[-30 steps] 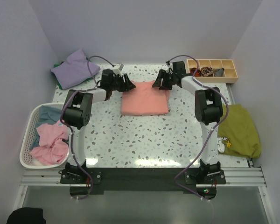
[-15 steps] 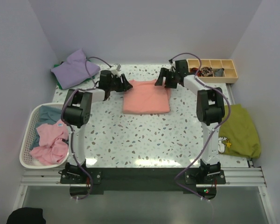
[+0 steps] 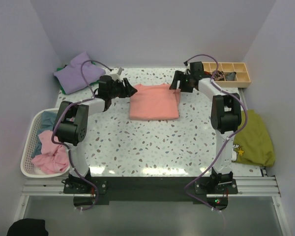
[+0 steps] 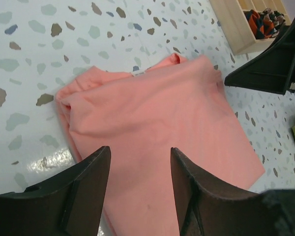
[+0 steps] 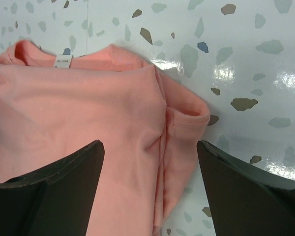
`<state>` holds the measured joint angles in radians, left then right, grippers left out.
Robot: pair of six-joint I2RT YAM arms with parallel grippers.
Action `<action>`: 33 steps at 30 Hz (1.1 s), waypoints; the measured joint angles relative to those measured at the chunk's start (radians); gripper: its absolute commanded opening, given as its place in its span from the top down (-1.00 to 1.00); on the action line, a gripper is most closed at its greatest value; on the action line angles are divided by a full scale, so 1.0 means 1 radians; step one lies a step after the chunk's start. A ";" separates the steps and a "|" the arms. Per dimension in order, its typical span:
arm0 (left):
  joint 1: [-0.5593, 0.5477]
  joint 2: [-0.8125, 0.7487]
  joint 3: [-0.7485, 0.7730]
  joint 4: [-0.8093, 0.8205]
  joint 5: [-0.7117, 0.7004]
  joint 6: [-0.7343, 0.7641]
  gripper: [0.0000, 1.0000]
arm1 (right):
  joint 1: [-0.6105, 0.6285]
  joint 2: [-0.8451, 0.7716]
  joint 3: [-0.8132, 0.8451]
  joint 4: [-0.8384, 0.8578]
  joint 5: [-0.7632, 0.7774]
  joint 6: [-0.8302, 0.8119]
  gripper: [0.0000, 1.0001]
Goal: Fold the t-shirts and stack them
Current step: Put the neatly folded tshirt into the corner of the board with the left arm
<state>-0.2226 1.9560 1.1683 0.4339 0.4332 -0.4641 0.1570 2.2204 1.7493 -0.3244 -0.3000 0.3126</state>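
Salmon-pink t-shirt (image 3: 154, 102) lies folded into a neat rectangle in the middle of the counter (image 3: 152, 142), and I see both arms still hovering at its far corners. My left fingers (image 4: 86, 182) are half open and my right fingers (image 5: 64, 177) spread wide, both empty over the cloth. I judge this fold finished; next it goes onto the lavender shirt (image 3: 78, 71) far left.

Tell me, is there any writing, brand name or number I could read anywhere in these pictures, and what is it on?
No text can be read in any view.
White neck tag on the salmon-pink t-shirt: too small and blurred to read.
Print on the olive-green shirt: a yellow star beside a pale figure, no letters to be made out.
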 measured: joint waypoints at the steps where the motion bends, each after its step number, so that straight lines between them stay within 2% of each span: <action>1: 0.000 0.000 -0.016 -0.001 0.000 -0.003 -0.12 | 0.000 0.000 0.000 0.000 -0.001 0.000 -0.58; 10: 0.000 0.010 -0.047 0.000 -0.002 -0.016 -0.12 | 0.002 0.059 0.002 0.023 -0.044 0.017 -0.57; 15: 0.000 0.027 -0.047 0.012 -0.002 -0.019 -0.12 | 0.001 0.066 0.002 0.051 -0.063 0.027 -0.32; 18: 0.000 0.051 -0.047 0.016 -0.001 -0.027 -0.12 | 0.000 0.078 0.002 0.067 -0.094 0.032 -0.03; 19: 0.000 0.058 -0.047 0.018 0.000 -0.032 -0.12 | 0.000 0.083 0.002 0.072 -0.108 0.036 0.25; 21: 0.000 0.074 -0.047 0.023 0.005 -0.037 -0.12 | -0.001 0.093 0.002 0.082 -0.142 0.043 0.43; 22: 0.000 0.082 -0.047 0.023 0.006 -0.041 -0.11 | -0.001 0.103 0.002 0.086 -0.166 0.054 0.60; 23: 0.000 0.090 -0.047 0.025 0.009 -0.043 -0.11 | -0.001 0.114 0.002 0.097 -0.193 0.066 1.00; 28: 0.000 0.119 -0.047 0.031 0.017 -0.053 -0.11 | -0.007 0.167 -0.020 0.241 -0.367 0.201 1.00; 33: 0.000 0.126 -0.047 0.040 0.021 -0.059 -0.11 | -0.037 0.244 -0.097 0.586 -0.546 0.512 1.00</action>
<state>-0.2230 2.0815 1.1217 0.4736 0.4545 -0.5232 0.1196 2.4641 1.6527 0.2611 -0.8455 0.8242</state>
